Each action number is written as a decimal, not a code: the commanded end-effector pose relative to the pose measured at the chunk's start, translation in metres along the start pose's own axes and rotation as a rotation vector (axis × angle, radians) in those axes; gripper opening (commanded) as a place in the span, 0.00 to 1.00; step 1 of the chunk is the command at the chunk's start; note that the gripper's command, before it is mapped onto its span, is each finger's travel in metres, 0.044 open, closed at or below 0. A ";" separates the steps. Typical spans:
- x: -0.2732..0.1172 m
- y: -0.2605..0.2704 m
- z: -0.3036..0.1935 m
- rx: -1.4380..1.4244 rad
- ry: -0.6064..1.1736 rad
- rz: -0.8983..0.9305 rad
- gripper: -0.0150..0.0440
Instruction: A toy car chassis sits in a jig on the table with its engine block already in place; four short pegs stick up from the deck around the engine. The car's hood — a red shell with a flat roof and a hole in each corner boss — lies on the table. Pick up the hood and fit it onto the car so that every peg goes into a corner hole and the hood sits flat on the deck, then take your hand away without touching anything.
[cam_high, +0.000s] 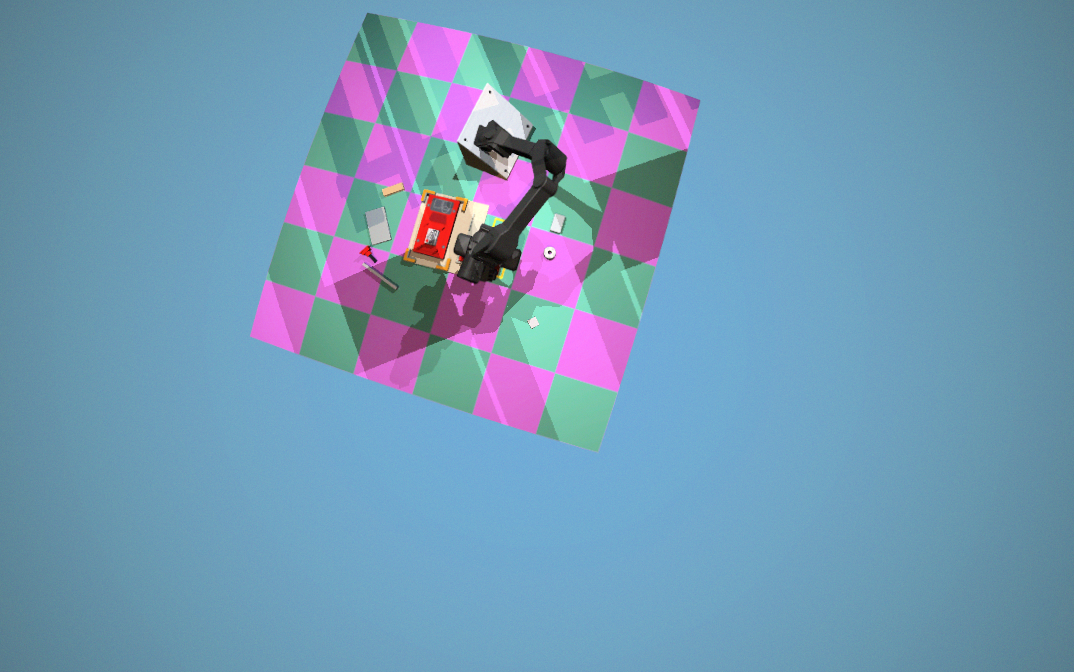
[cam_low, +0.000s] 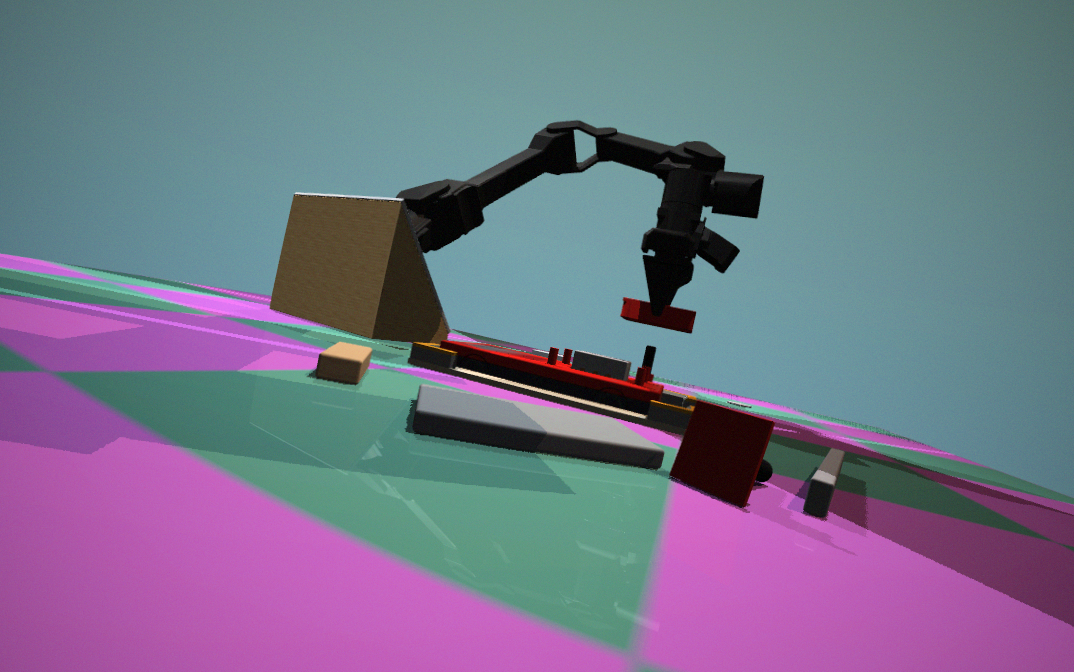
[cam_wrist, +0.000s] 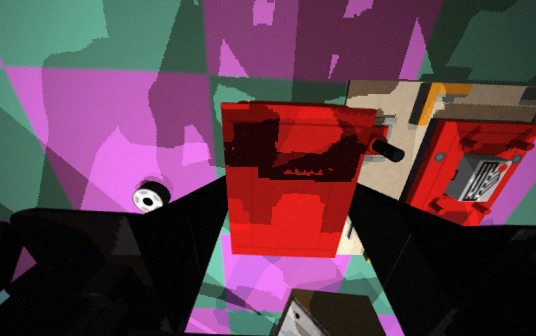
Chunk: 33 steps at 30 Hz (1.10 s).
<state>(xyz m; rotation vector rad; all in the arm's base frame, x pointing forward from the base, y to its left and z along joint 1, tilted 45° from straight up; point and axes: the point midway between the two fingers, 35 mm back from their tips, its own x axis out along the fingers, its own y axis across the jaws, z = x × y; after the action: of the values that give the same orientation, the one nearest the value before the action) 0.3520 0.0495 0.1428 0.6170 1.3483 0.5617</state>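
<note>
The red hood (cam_low: 679, 319) (cam_wrist: 287, 225) is in the air, roof up, between the fingers of my gripper (cam_low: 657, 309) (cam_wrist: 287, 183), which is shut on its two sides. In the top view the arm hides it. The red chassis (cam_high: 453, 217) (cam_low: 506, 358) (cam_wrist: 429, 175) sits in the jig (cam_high: 479, 212) (cam_wrist: 400, 95) between orange corners, left of the gripper in the top view and right of the hood in the wrist view. The grey engine block (cam_high: 431, 236) (cam_low: 600, 366) (cam_wrist: 454, 180) stands on its deck with red pegs around it. The hood's corner holes cannot be made out.
A black-handled red part (cam_wrist: 388, 150) stands upright on the jig board beside the chassis. Around lie a grey slab (cam_high: 377, 225) (cam_low: 514, 420), a red piece (cam_high: 366, 252) (cam_low: 722, 451), a grey bar (cam_high: 380, 275) (cam_low: 819, 491), a tan block (cam_high: 392, 189) (cam_low: 340, 366) and a wheel (cam_wrist: 161, 191).
</note>
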 end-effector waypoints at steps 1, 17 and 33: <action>-0.001 -0.023 0.004 0.004 -0.002 -0.011 0.25; -0.005 -0.126 0.002 -0.007 -0.001 -0.028 0.25; -0.007 -0.214 -0.023 -0.023 -0.005 -0.007 0.25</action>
<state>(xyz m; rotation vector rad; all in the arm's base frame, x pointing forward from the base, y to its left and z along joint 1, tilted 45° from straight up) 0.3359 -0.0952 0.0063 0.6035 1.3481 0.5640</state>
